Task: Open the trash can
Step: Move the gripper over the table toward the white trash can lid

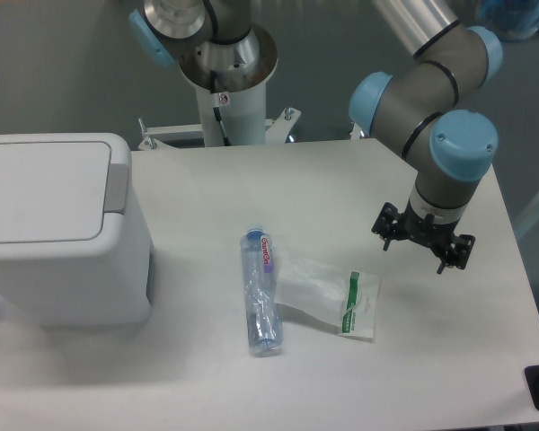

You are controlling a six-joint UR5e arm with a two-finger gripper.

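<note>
Far left of pincer point(422, 241), trash can point(58, 224)

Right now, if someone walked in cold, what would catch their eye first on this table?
Probably the big white trash can filling the table's left side, its flat lid down. Next, the arm's gripper hanging over the right part of the table, apart from everything. Between them lie a clear plastic bottle on its side and, just to its right, a clear plastic bag with a green strip.
</note>
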